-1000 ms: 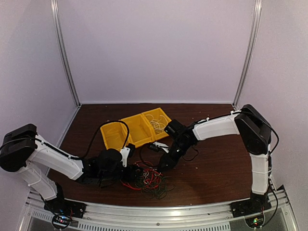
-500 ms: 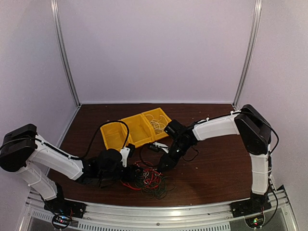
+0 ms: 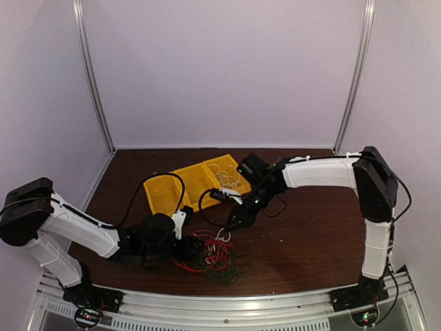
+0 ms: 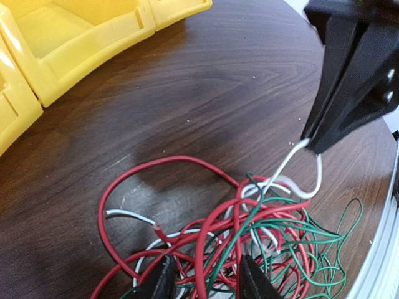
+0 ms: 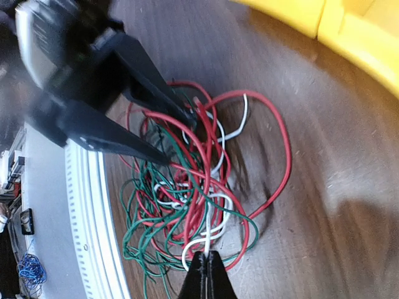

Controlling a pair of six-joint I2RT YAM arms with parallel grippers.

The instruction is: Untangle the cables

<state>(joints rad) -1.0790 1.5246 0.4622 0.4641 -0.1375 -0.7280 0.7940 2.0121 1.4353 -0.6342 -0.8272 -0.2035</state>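
One white cable is clamped in your closed right fingers, lifted off the tangle on the tabletop. Your left fingers sit apart, astride red strands. Pull slowly and pin the rest down.

Table: dark brown wood grain, fills the floor of the enclosure. Yellow bins: three open plastic trays touching in a slanted row, at 11 o'clock from the table's middle. Walls: pale lilac. Metal uprights: rear corners, 10 and 2 o'clock. Aluminium rail: 6 o'clock edge.
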